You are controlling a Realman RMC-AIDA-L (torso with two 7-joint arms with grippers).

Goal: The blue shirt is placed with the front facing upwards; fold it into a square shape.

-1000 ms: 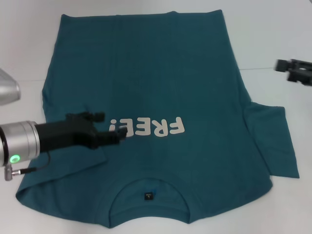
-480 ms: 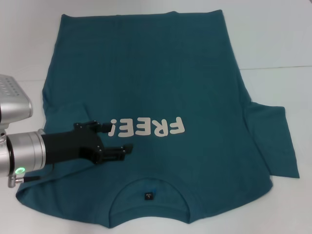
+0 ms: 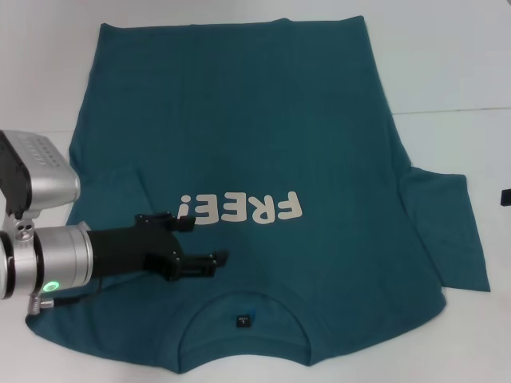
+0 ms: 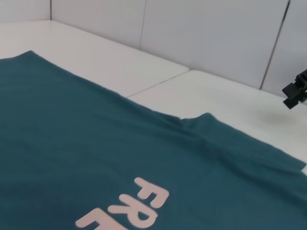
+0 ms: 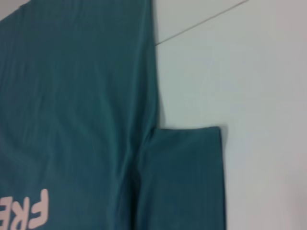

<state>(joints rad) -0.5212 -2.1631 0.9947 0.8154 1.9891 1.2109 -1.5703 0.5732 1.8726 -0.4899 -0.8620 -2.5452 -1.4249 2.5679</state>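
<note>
so the blue shirt (image 3: 263,159) lies flat on the white table (image 3: 455,72), front up, its round neck (image 3: 243,319) at the edge nearest the robot, just below and to the right of the left gripper (image 3: 204,239). that claw hovers over the cloth with its fingers spread apart and nothing between them, its tips just under the "free!" lettering (image 3: 241,209). the sleeve on its own side looks already turned in beneath the arm; the far sleeve (image 3: 447,231) lies spread out well to its right. to do this step well, i judge the claw should clear the cloth without dragging the fold open.

the left wrist view shows the right gripper (image 4: 297,90), a dark shape off past the far sleeve; whether it is spread or clenched i cannot tell. the right wrist view shows the sleeve's armpit corner (image 5: 151,129) close up.
</note>
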